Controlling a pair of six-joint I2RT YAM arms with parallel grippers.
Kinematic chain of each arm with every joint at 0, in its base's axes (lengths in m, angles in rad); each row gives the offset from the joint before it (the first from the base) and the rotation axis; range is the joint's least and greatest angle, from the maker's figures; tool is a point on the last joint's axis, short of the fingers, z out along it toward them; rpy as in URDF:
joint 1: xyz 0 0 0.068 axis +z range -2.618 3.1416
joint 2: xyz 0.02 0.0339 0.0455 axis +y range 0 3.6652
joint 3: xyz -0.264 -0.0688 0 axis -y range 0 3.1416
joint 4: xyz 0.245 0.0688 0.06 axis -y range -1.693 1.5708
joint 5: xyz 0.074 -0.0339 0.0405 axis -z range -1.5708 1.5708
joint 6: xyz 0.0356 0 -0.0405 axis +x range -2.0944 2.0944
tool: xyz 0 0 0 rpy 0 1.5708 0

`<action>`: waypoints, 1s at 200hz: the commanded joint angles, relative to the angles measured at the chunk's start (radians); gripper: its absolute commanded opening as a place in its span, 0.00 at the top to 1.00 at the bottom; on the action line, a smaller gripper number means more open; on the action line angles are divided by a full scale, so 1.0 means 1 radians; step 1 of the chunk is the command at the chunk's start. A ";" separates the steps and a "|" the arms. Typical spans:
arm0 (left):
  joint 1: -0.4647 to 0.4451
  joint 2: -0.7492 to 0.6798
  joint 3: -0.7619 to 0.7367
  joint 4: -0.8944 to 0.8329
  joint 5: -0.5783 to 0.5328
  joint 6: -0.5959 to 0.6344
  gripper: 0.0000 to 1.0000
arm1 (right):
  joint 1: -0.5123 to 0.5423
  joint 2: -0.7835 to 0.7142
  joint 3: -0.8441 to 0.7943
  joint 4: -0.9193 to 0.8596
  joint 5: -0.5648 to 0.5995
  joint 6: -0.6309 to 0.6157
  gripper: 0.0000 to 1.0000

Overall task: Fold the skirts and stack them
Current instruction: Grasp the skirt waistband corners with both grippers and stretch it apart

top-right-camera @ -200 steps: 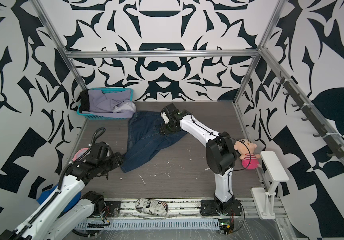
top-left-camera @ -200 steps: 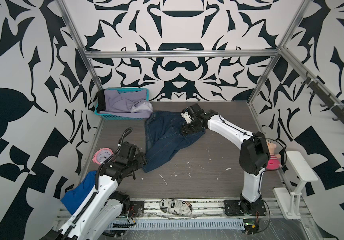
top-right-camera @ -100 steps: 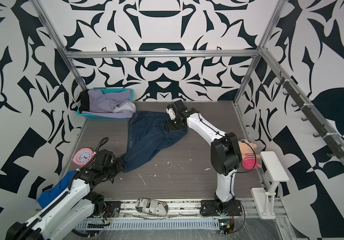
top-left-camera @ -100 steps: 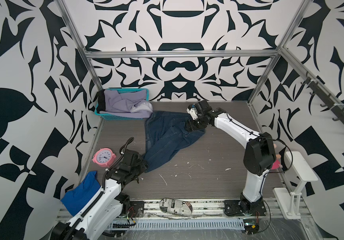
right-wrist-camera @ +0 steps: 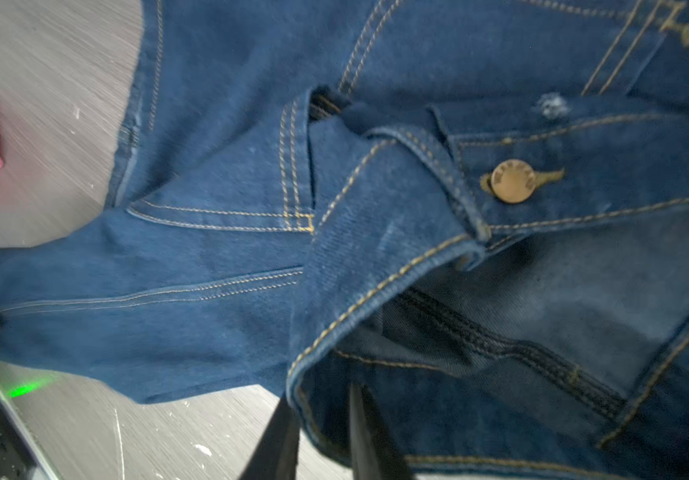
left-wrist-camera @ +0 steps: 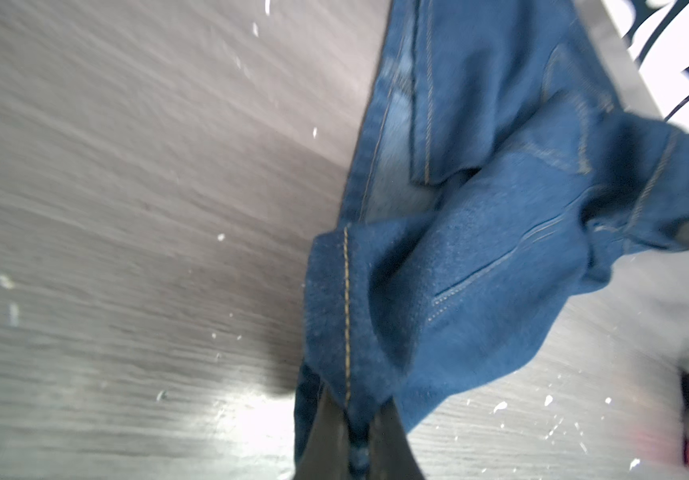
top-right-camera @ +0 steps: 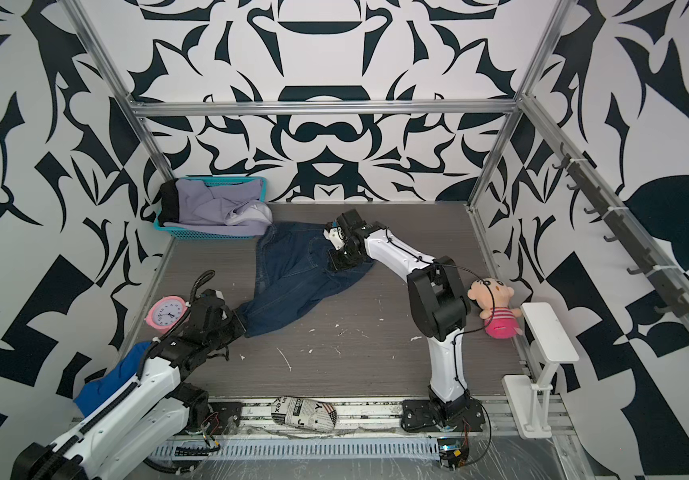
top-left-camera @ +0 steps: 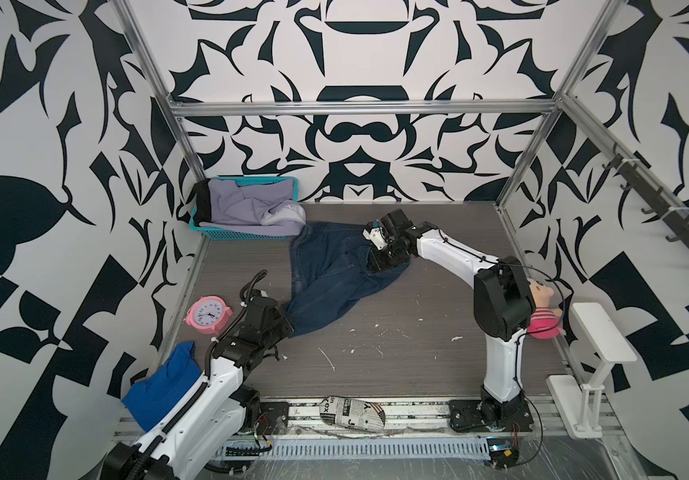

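Left wrist view: left gripper [left-wrist-camera: 353, 409] pinches the pair of jeans [left-wrist-camera: 459, 270] at its near-left hem; right gripper [right-wrist-camera: 322, 399] clamps its waistband, far centre of the table [top-left-camera: 417, 353]. Next, probably: lift together and spread it for folding.

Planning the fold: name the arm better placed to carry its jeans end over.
Probably left: left gripper pinches the pair of jeans at its free hem corner; right gripper clamps the bunched waistband.

Both top views bright, flat even overhead light, shadows soft and faint, pretty sharp, frame bars [top-left-camera: 359, 107] bow toward edges. The 2 wrist views smearier, mostly the left: table [left-wrist-camera: 85, 187] grain streaked, hot white glare patch on it. Jeans [right-wrist-camera: 376, 249] stitching soft, green glow on table beside it.
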 commanded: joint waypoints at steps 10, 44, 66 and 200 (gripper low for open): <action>0.003 -0.061 0.033 -0.072 -0.081 0.029 1.00 | -0.007 -0.087 0.023 0.007 -0.006 -0.011 1.00; 0.003 -0.104 0.101 -0.131 -0.127 0.090 1.00 | -0.062 -0.223 -0.005 0.017 -0.069 0.037 1.00; 0.003 -0.114 0.147 -0.150 -0.156 0.147 1.00 | -0.128 -0.313 -0.035 0.019 -0.123 0.068 1.00; 0.004 -0.056 0.578 -0.113 -0.346 0.592 1.00 | -0.350 -0.663 -0.086 0.049 -0.220 0.146 1.00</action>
